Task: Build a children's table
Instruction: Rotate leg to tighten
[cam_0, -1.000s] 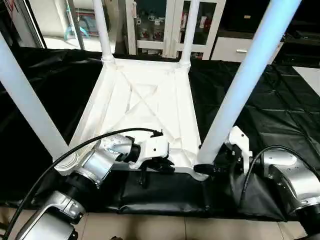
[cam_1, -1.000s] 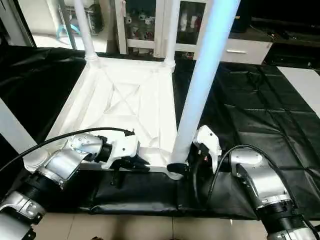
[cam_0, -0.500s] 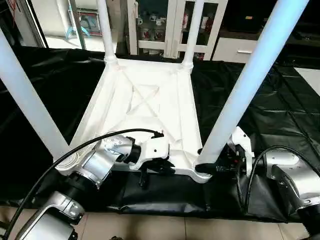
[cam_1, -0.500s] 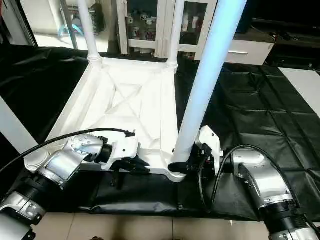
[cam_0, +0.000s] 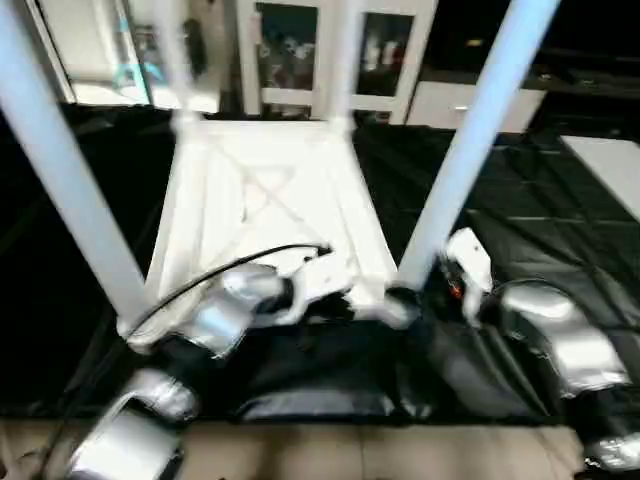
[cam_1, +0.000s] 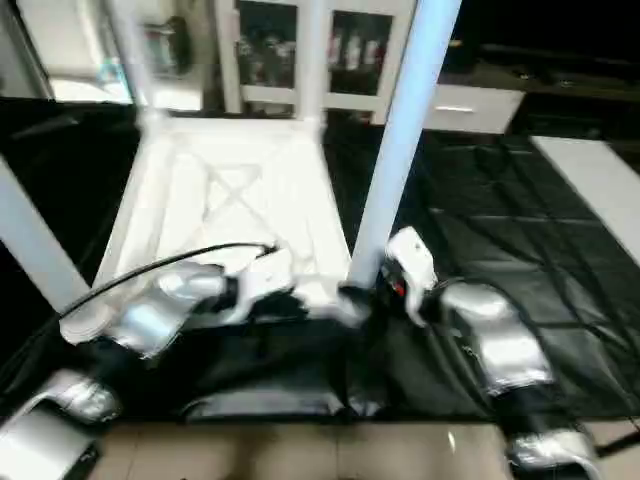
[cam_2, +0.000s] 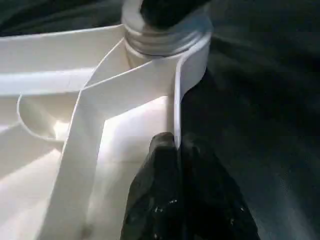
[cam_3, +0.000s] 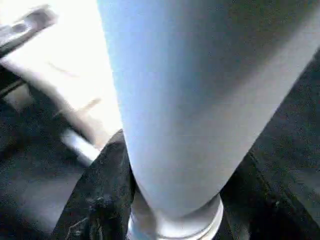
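Note:
The children's table lies upside down on a black sheet, its ribbed white top (cam_0: 270, 200) facing up. Legs stand upright in the corner sockets: near right leg (cam_0: 470, 140), near left leg (cam_0: 60, 170) and two far legs (cam_0: 345, 60). My left gripper (cam_2: 175, 142) is shut on the thin near rim of the top, close to the near right socket (cam_2: 165, 35). My right gripper (cam_0: 405, 300) sits at the foot of the near right leg (cam_3: 185, 100), one black finger (cam_3: 100, 195) on each side, pressed against it.
The black sheet (cam_0: 560, 210) covers the floor around the table and folds up at its near edge. A white cabinet with glass doors (cam_0: 300, 50) stands behind. Tiled floor (cam_0: 400, 460) runs along the near side, and a pale panel (cam_0: 610, 165) lies at the far right.
The camera has swung, shifting the whole picture. My right gripper's fingers have drawn in around the foot of the near right leg. The left gripper keeps its hold on the rim.

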